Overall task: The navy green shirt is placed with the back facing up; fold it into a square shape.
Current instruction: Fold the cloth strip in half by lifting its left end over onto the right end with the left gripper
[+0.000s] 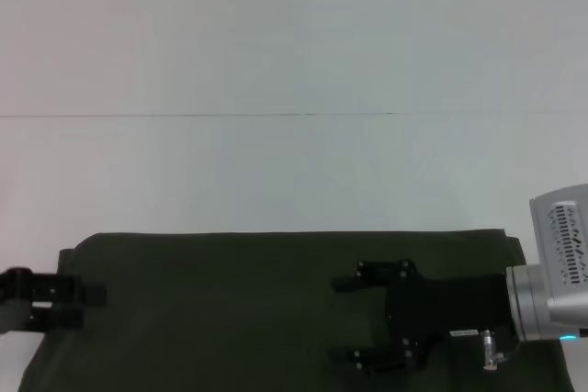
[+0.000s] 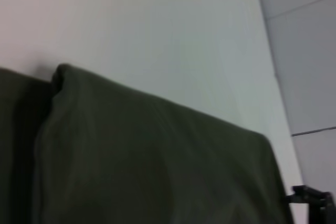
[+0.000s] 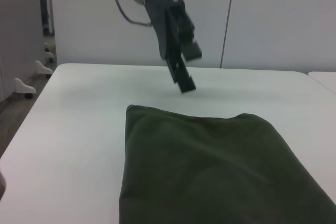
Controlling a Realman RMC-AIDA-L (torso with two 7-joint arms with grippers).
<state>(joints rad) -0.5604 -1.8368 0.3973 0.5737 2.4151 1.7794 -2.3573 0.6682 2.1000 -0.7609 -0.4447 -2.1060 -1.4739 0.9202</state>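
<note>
One shirt, dark olive and plain side up, lies folded into a wide band along the near edge of the white desk. Two grippers hang over it: the left gripper above the shirt's left end, its fingers wide apart, and the right gripper above the shirt's right half, its jaws spread wide and holding nothing.
</note>
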